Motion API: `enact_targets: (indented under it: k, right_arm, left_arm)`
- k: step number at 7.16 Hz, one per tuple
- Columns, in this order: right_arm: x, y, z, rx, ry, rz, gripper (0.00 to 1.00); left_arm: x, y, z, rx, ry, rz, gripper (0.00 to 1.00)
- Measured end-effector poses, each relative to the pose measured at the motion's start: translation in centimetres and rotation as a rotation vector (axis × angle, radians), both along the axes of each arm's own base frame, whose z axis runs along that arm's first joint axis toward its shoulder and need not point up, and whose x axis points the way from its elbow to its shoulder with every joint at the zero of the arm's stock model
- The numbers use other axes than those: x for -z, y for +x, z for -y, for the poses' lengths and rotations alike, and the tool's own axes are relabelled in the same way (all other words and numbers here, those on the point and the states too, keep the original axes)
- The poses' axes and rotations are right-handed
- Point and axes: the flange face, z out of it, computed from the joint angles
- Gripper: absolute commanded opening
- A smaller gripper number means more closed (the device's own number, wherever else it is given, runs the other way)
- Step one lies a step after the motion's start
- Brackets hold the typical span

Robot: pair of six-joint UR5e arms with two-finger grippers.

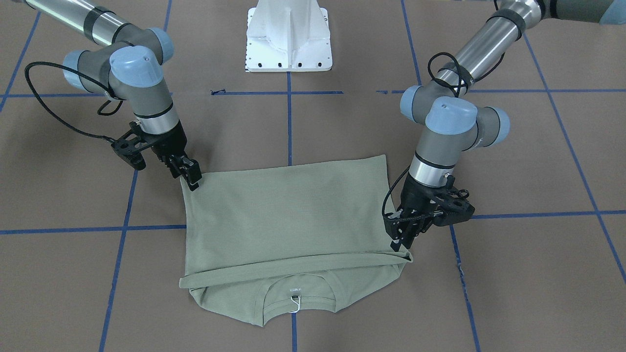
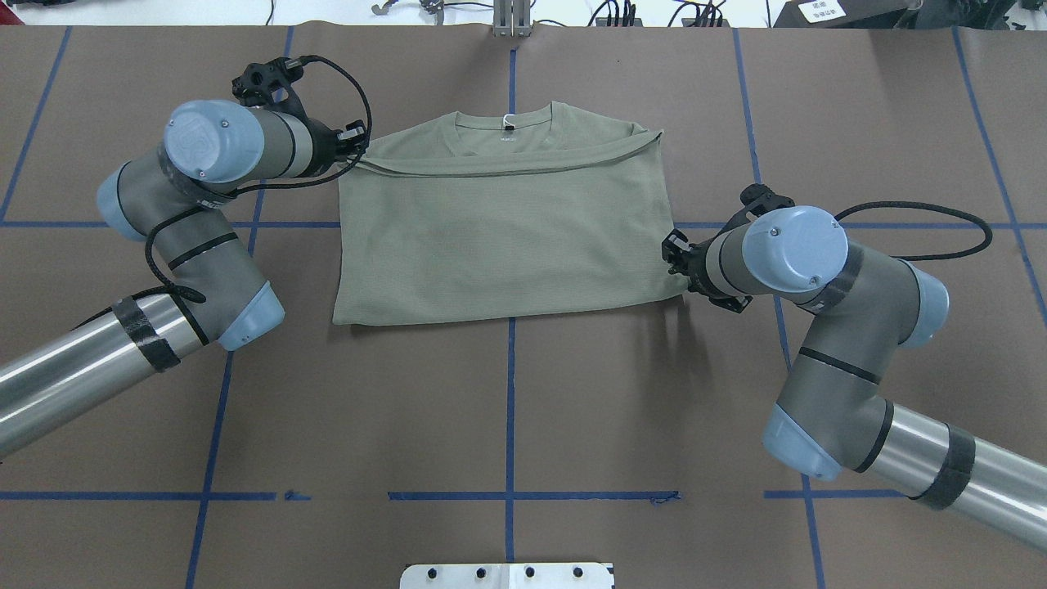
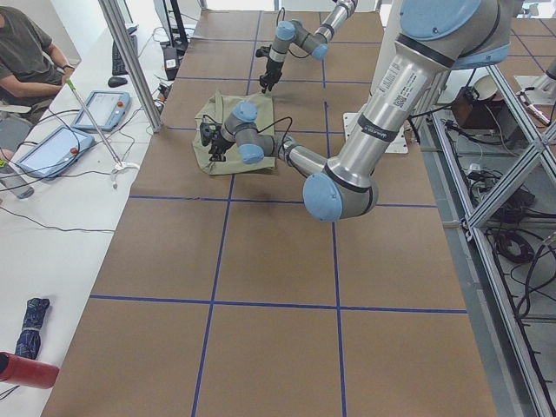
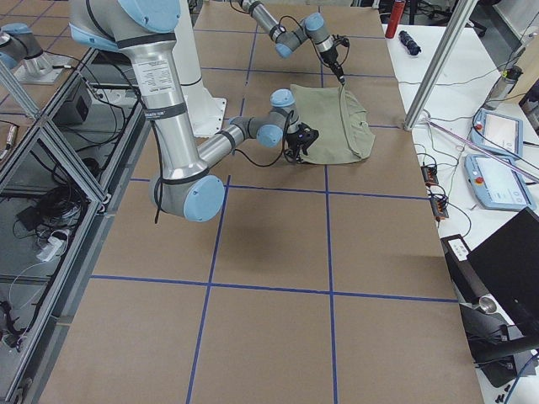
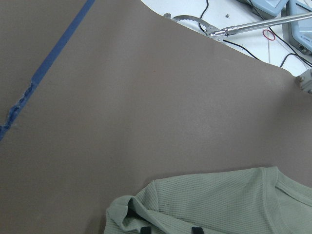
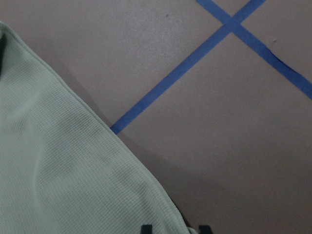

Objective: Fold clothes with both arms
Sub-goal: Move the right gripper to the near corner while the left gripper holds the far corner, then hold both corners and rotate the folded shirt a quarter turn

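Note:
The sage-green shirt [image 1: 293, 220] lies folded on the brown table, its lower part laid up to just below the collar [image 1: 299, 293] and white hang tag [image 1: 295, 304]. In the overhead view [image 2: 507, 237] it is a flat rectangle. My left gripper [image 2: 358, 151] is partly open at the fold's corner by the shoulder, also seen from the front [image 1: 402, 247]. My right gripper [image 2: 675, 262] is closing on the opposite near corner [image 1: 192, 180], which is slightly raised. Each wrist view shows cloth [image 5: 219, 204] [image 6: 58, 170] reaching the fingertips.
The white pedestal base [image 1: 288, 39] stands at the robot's side of the table. Blue tape lines [image 2: 510, 409] cross the brown mat. An operator [image 3: 22, 52] sits at a side desk with tablets [image 3: 48, 148], beyond a metal post [image 3: 130, 61].

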Motion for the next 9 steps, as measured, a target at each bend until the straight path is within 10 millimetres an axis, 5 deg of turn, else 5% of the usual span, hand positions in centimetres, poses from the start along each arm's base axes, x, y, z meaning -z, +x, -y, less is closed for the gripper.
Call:
enact_targets:
  k: [3,4,5,8,9]
  right_arm:
    - [1.3,1.3,-1.0,0.003,0.013,0.026,0.00]
    - [1.9,2.9,-3.6,0.018,0.015,0.051,0.00]
    - [2.8,4.5,-8.3,0.053,-0.001,0.083,0.00]
    - [7.6,6.3,-23.8,0.254,-0.128,0.066,0.00]
    - [8.5,6.2,-27.7,0.332,-0.152,0.028,0.10]
  left_arm:
    - [0.0,-0.1,-0.1,0.000,-0.001,-0.003,0.39]
    - [1.2,-0.3,-0.8,-0.006,0.007,-0.028,0.40]
    - [2.7,-0.5,-2.3,-0.032,0.005,-0.076,0.53]
    - [5.7,-0.3,-9.9,-0.183,-0.053,-0.234,0.57]
    - [6.4,0.1,-12.8,-0.222,-0.057,-0.262,0.57]
